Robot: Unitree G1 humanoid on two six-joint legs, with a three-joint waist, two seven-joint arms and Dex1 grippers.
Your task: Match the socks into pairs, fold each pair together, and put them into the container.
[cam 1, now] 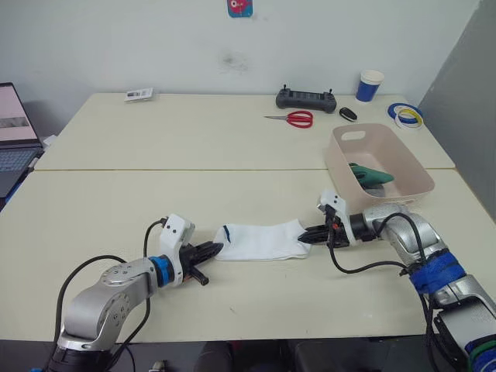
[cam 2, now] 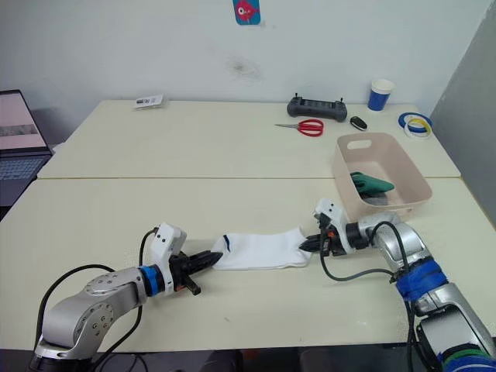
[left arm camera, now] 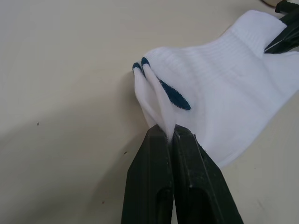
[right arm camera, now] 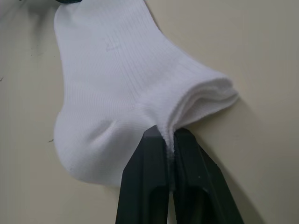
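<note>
Pale tabletop [cam 1: 232,306]; left gripper [cam 1: 211,250] and right gripper [cam 1: 316,232] each pinch the white socks [cam 1: 262,239], seemingly stacked for folding.

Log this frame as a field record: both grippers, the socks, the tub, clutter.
left gripper: shut on the toe end of the white socks
right gripper: shut on the cuff end of the white socks
white socks: stacked pair, stretched flat on the table between the grippers
container: on the robot's right, holds the dark green socks
far edge: scissors, black controller, blue paper cup, tape rolls
far left: laptop
</note>
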